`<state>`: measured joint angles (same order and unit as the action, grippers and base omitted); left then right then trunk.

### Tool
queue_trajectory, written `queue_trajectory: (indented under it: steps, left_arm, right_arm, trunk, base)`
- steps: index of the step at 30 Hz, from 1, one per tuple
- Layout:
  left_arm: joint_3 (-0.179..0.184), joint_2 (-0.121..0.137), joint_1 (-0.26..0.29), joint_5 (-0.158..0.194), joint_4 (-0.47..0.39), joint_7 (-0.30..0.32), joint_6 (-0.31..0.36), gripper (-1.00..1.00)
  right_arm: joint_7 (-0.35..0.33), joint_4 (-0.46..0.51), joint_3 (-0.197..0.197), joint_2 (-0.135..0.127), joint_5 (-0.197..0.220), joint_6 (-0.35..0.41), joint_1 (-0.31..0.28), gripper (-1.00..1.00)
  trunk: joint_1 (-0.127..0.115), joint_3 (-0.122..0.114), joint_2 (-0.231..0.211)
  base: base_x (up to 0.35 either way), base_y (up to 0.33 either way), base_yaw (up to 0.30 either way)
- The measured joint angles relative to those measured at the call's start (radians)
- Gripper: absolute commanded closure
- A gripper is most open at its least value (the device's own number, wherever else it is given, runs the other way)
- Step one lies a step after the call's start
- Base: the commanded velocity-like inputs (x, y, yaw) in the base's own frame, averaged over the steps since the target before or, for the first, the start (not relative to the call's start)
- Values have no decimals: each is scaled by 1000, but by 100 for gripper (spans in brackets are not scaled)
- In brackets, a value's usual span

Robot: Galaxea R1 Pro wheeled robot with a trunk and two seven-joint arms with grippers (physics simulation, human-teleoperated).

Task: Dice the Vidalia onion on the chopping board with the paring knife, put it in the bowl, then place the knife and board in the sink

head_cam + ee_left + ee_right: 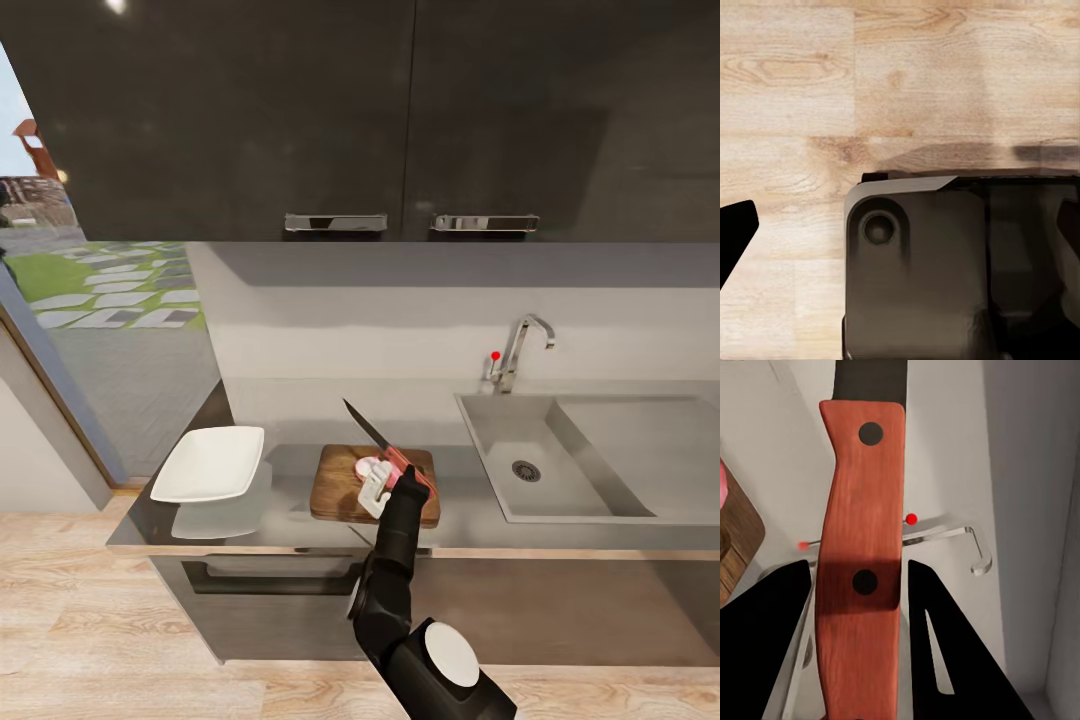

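Lighting: even, soft, rendered; daylight is entering through the tall glass opening at the left of the head view, where the outdoor paving is showing brightest. A small ceiling highlight is glaring at the top left corner of that view. The dark glossy upper cabinet doors are carrying faint broad reflections; their chrome bar handles are glinting. The smooth grey countertop is mirroring the shallow white square bowl along its front edge. A soft shadow band is lying across the pale wall under the cabinets.

Picture quality: slightly soft, compression smearing on the light wooden plank floor. In the right wrist view the red wooden knife handle is casting a dark band across itself.
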<state>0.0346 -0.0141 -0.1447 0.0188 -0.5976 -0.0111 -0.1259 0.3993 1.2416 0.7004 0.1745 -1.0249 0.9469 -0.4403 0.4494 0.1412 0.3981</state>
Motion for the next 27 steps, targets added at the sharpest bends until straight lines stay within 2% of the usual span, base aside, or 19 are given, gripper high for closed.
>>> queue_trajectory:
  steps: [9, 22, 27]
  left_arm:
    - [1, 0, 0, 0, 10, 0, 0, -100]
    - [0, 0, 1, 1, 12, 0, 0, -100]
    - [-1, 0, 1, 1, 11, 0, 0, -100]
  right_arm:
    - [0, 0, 0, 0, 0, 0, 0, 100]
    - [0, -16, 1, 0, 1, 0, 0, 100]
    - [0, -44, 1, 0, -1, -1, 0, 100]
  trunk:
    - [0, 0, 0]
    - [0, 0, 0]
    - [0, 0, 0]
  base:
    - [0, -122, 0]
    - [0, -241, 0]
    - [0, -55, 0]
